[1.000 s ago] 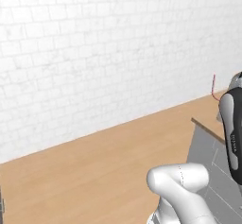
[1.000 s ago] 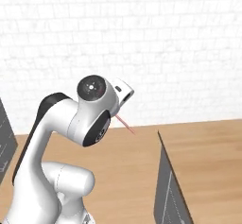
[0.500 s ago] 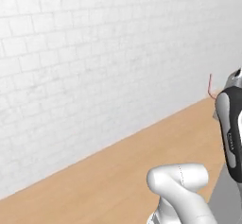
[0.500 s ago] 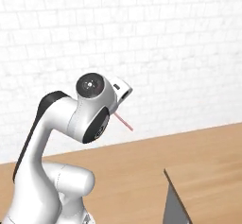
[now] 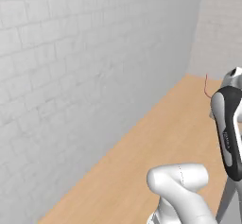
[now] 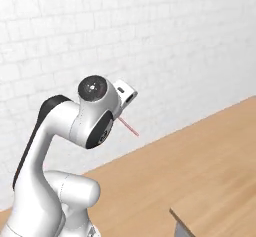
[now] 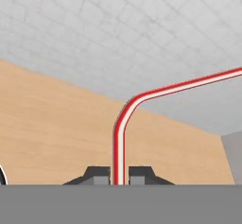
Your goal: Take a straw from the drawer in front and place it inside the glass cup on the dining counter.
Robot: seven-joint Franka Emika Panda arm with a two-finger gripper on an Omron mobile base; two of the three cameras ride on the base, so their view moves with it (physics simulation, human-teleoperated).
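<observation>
Desk: Gripper [image 7: 119, 176] first. What has it got?

Field: Its two dark fingertips are clamped together on the straw [image 7: 119, 142], caught low on the stem. From the tips the red-and-white stem runs straight ahead along the gripper's own line, then bends and carries off to the side. In the right base view the straw [image 6: 129, 126] pokes out as a thin pink line just past the hand; in the left base view its bent top [image 5: 206, 87] stands above the dark forearm.

Desk: And the surroundings?

Field: A white brick wall [image 6: 150, 41] ahead of the hand, a light-wood floor [image 5: 156, 142] below it, and the edge of a grey cabinet [image 6: 179, 225] low and beside the arm.

Desk: The glass cup?

Field: Nowhere ahead of the gripper, nor is the dining counter. By my reading the straw is out of the drawer and in transit, with the placing still to come.

Desk: What does the next move hang on?

Field: The straw's long axis. It lies along the gripper, so the free bent end leads, and the hand will likely have to be tipped over the cup's mouth
</observation>
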